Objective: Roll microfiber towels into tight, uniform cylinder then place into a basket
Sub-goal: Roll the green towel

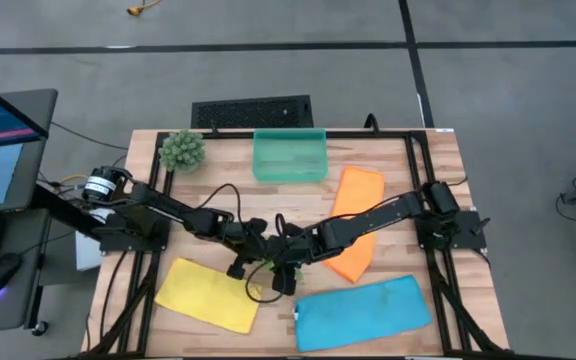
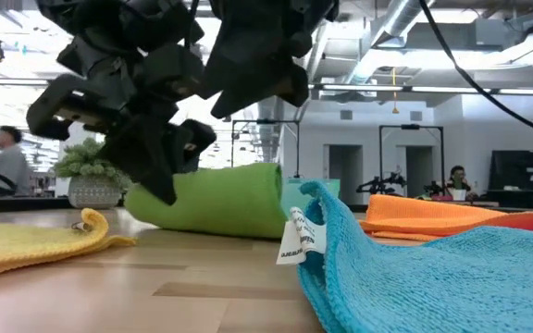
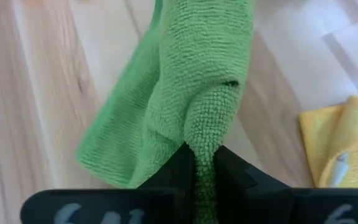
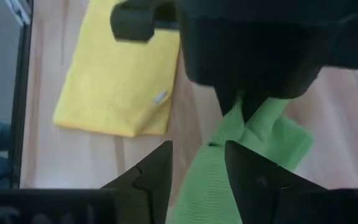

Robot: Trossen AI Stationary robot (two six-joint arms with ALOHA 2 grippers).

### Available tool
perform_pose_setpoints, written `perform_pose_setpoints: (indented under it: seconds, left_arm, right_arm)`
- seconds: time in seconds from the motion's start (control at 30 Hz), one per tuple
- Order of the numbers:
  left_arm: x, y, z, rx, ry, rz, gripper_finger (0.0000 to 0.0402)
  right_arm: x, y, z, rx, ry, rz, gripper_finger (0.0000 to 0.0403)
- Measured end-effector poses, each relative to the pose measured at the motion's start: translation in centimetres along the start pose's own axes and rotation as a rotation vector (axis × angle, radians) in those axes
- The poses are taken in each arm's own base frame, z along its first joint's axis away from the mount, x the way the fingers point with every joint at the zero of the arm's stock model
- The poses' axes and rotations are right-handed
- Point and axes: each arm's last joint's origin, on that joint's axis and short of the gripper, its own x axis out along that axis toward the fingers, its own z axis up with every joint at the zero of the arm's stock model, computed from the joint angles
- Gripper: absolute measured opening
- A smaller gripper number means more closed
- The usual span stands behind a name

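On the left of the table (image 1: 208,160) the yellow towel (image 1: 208,293) lies flat, unrolled. At the middle the left pincer (image 3: 204,163) is clenched on a fold of the green towel (image 3: 185,93), a loose roll lying on the table. The right pincer (image 4: 197,165) is part open above the same cloth, clear of it; it grips nothing. Right of that, the blue towel (image 1: 363,312) and orange towel (image 1: 353,220) lie flat. The basket (image 1: 289,156) at the table's far edge looks empty, so I judge nearly everything remains.
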Motion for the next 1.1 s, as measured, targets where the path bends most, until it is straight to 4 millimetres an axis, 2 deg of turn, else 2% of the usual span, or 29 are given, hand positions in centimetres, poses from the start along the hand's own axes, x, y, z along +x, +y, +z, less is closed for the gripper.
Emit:
perform_pose_setpoints:
  seconds: [0.3, 0.47, 0.57, 0.77, 0.87, 1.1]
  left_arm:
    - [-0.1, 0.1, 1.0, 0.14, -0.019, -0.029, 0.0027]
    - [1.5, 0.0, 0.0, 0.175, 0.04, -0.084, 0.0027]
    - [2.1, 0.2, 0.0, 0.152, 0.021, -0.12, 0.0027]
    - [2.0, 0.3, 0.8, 0.218, -0.004, -0.13, 0.0027]
    - [1.8, 0.3, 1.2, 0.256, 0.004, -0.133, 0.0027]
    - [1.6, 0.4, 1.6, 0.258, 0.016, -0.137, 0.0027]
  right_arm:
    - [-0.2, 1.4, -1.8, -0.032, 0.103, -0.021, 0.0159]
    - [-0.7, 2.9, -4.1, -0.036, 0.239, -0.064, 0.0146]
    - [-0.9, 3.8, -4.8, -0.026, 0.232, -0.106, 0.0136]
    - [-0.7, 4.8, -4.1, -0.017, 0.087, -0.114, 0.0122]
    - [-0.7, 4.6, -3.9, -0.001, 0.073, -0.112, 0.0122]
    - [-0.5, 3.9, -3.2, 0.071, 0.076, -0.081, 0.0151]
